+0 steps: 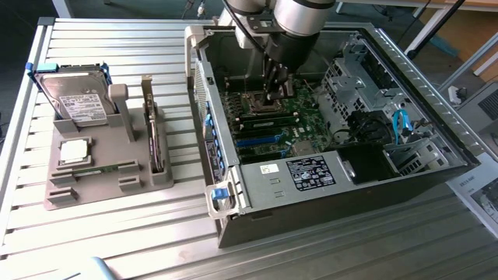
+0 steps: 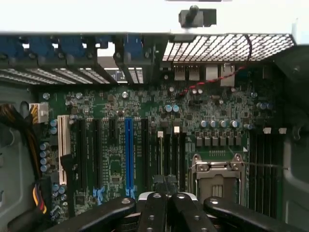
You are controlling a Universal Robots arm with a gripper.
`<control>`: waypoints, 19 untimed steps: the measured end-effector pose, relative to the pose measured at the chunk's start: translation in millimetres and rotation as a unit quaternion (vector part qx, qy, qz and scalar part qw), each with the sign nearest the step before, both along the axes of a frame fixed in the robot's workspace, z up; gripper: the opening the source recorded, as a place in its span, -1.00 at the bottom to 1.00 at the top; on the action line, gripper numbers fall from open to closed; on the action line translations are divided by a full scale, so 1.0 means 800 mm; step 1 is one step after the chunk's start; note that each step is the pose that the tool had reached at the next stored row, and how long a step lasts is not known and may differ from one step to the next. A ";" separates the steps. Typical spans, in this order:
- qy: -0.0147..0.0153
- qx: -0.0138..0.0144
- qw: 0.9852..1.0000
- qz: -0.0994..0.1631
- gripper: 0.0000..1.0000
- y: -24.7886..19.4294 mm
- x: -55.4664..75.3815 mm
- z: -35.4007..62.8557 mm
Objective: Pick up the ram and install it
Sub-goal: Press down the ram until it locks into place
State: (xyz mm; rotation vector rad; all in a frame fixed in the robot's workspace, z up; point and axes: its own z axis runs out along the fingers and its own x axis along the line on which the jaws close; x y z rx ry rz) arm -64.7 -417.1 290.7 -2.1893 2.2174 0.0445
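My gripper [image 1: 274, 100] reaches down into the open computer case [image 1: 404, 70], with its tips well above the motherboard [image 2: 145, 116] between the processor socket [image 2: 217, 176] and the memory slots. In the wrist view its black fingers [image 2: 154, 208] are pressed together, so the gripper [image 2: 166, 186] is shut. Right ahead of the tips, a thin pale edge [image 2: 160, 154] stands in one of the dark memory slots; the fingers do not touch it. A long narrow green ram [image 1: 100, 170] lies flat in the grey tray [image 1: 70, 195], far from the gripper.
The tray on the exterior view's left also holds a hard drive [image 1: 74, 99], a square silver processor [image 1: 74, 150] and an upright expansion card [image 1: 155, 143]. Inside the case are a blue slot [image 2: 128, 154], drive cages [image 1: 358, 76] and cables [image 1: 400, 125]. The case walls close in around the arm.
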 end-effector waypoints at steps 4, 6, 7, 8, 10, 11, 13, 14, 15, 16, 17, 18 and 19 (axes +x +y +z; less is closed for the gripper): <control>0.001 0.000 1.000 0.000 -0.80 -0.0005 0.027 0.000; 0.001 0.000 1.000 0.000 -0.80 -0.0007 0.035 0.000; 0.002 0.000 1.000 0.000 -0.80 -0.0008 0.040 0.000; 0.002 0.000 1.000 0.000 -0.80 -0.0009 0.044 0.000; 0.002 0.000 1.000 0.000 -0.80 -0.0010 0.049 0.000; 0.002 0.000 1.000 0.000 -0.80 -0.0010 0.049 0.000; 0.003 -0.001 1.000 0.000 -0.80 -0.0009 0.049 0.004; 0.003 -0.001 1.000 0.000 -0.80 -0.0010 0.049 0.008; 0.004 -0.001 1.000 0.000 -0.80 -0.0010 0.049 0.012; 0.004 -0.001 1.000 0.000 -0.80 -0.0010 0.049 0.016; 0.004 -0.002 1.000 0.000 -0.80 -0.0010 0.049 0.018; 0.004 -0.002 1.000 0.000 -0.80 -0.0010 0.049 0.021; 0.004 -0.002 1.000 0.000 -0.80 -0.0010 0.049 0.022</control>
